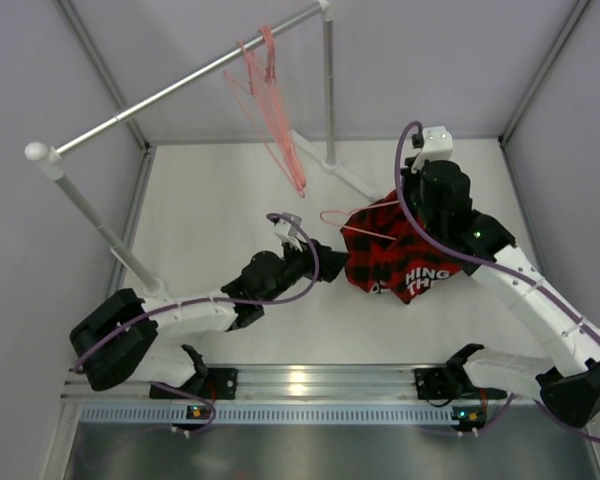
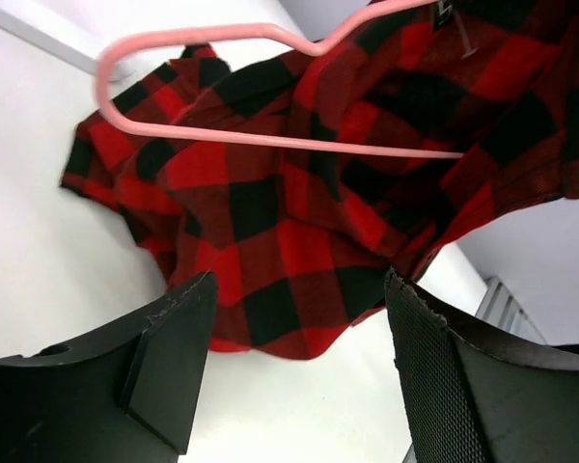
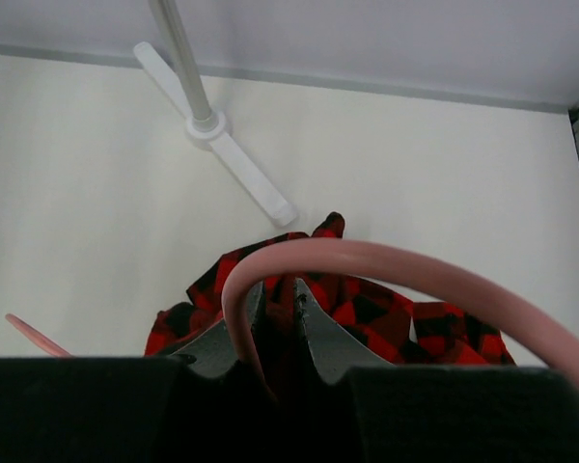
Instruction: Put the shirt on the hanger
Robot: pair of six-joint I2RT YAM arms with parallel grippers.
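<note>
The right gripper (image 3: 278,294) pinches the hook of the pink hanger (image 2: 270,139), jaws closed on the wire. From it hangs the red-and-black plaid shirt (image 1: 395,255), bunched over the right half of the table (image 1: 210,220). Its white lettering (image 1: 427,278) is only partly legible: "HING" above "THE". The left gripper (image 2: 299,280) stands open at the shirt's left edge, gripping nothing. More pink hangers (image 1: 275,110) hang on the rail (image 1: 180,85) at the far edge.

Red-and-black buffalo-plaid shirt (image 1: 380,265) with white lettering, pink hanger (image 2: 270,141), pink spare hangers (image 1: 270,100), white table (image 1: 220,220), silver rail (image 1: 160,93)
</note>
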